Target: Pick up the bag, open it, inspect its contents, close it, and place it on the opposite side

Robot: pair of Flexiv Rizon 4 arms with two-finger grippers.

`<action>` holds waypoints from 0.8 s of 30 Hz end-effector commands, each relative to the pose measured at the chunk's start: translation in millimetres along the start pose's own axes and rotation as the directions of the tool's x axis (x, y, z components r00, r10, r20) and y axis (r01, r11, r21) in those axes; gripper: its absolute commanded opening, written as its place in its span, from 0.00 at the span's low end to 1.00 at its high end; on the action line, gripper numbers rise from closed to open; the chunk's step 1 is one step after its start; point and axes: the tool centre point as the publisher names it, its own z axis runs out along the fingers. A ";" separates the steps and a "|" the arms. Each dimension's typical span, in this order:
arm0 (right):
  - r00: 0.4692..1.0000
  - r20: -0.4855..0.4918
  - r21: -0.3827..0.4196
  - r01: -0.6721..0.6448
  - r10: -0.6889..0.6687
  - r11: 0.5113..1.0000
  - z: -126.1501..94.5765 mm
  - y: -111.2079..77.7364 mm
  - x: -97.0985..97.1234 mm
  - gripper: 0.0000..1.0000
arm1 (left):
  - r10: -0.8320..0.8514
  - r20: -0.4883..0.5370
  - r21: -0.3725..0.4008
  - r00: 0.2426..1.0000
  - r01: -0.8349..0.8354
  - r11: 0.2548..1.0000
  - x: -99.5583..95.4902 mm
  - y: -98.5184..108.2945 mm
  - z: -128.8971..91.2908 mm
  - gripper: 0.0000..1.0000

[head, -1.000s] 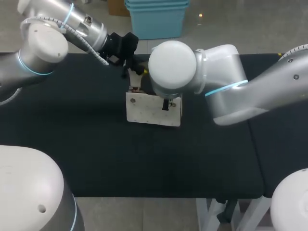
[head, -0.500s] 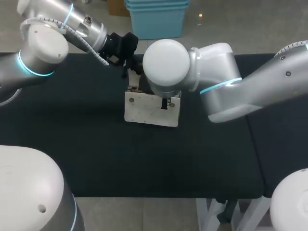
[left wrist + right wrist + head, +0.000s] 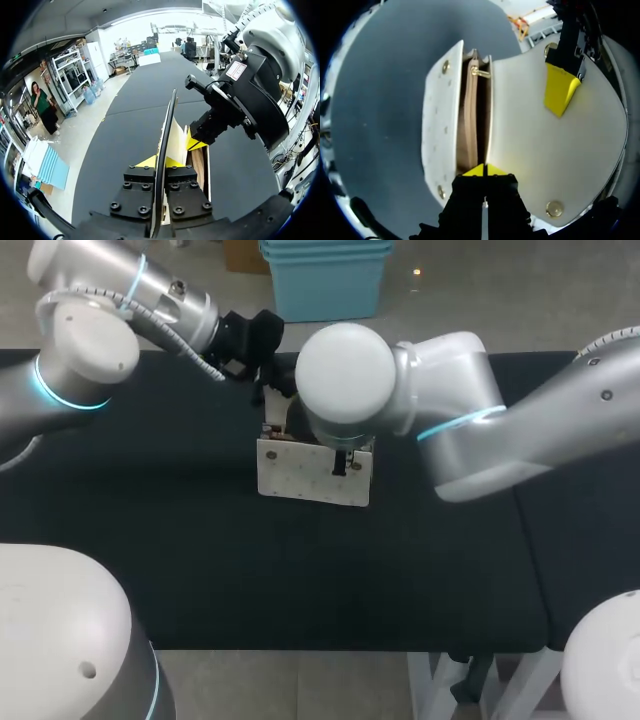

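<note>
- Table (image 3: 150, 540): dark top. Near corners are cut off by the robot's white housings in head view.
- R arm (image 3: 470, 430): comes in from the right. Its round joint sits over the bag's top, so the mouth and both pincers' tips are hidden in head view.
- L arm (image 3: 90, 350): comes in from the far left corner, wrist just behind the bag.
- Bag (image 3: 305, 472): white, upright, mid-table, nearer the far edge than the near one. It's well apart from the L and R table edges, w/ dark top showing on each side.
- Flap (image 3: 535, 150): lifted open, seen edge-on in L wrist view (image 3: 167, 130). Tan lining shows in the gap, but can't make out any contents.
- L gripper (image 3: 160, 161): tips clamped on the flap's edge.
- R gripper (image 3: 484, 170): tips shut together at the bag's opening. Only one of its fingertips (image 3: 193, 142) shows in L wrist view.
- Gold studs (image 3: 551, 207): on the flap and front panel, partly out of sight near the wrist.
</note>
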 end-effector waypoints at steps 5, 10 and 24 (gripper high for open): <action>1.000 0.017 -0.011 -0.011 0.011 1.000 0.5 -2.3 6.2 0.00 | -0.006 0.008 0.002 1.000 0.006 1.000 1.2 -0.1 -3.4 0.00; 1.000 0.027 -0.015 -0.013 0.014 1.000 -2.1 -0.7 4.9 0.00 | -0.006 0.003 0.002 1.000 0.006 1.000 2.2 0.0 -1.3 0.00; 0.999 0.039 -0.029 -0.016 0.017 0.999 -8.6 0.9 9.8 0.00 | -0.032 0.007 -0.006 0.999 0.032 0.999 -2.2 6.9 1.1 0.00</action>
